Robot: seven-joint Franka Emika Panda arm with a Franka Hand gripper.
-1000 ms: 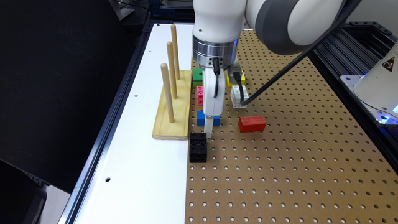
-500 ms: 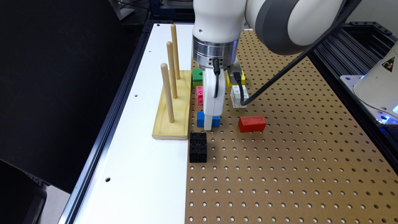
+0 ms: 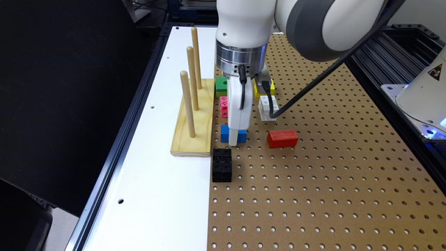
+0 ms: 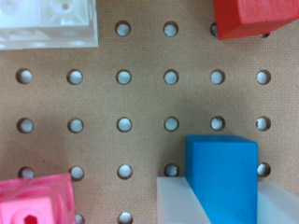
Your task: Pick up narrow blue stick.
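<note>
The narrow blue stick lies on the brown pegboard, just right of the wooden peg base in the exterior view. My gripper stands straight down over it, its white part covering the stick's middle. In the wrist view the blue stick sits between my two white fingers, and both press against its sides, so my gripper is shut on it. The stick still rests on the board. The similar red block lies apart, toward the exterior view's right, and its corner appears in the wrist view.
A black block lies just in front of the stick. Behind it sit a pink block, a clear block, a green block and a yellow block. The wooden stand with three pegs borders the stick on the exterior view's left.
The near finger has drawn in toward the blue stick, closing on it. The stick itself has stayed in place on the board.
</note>
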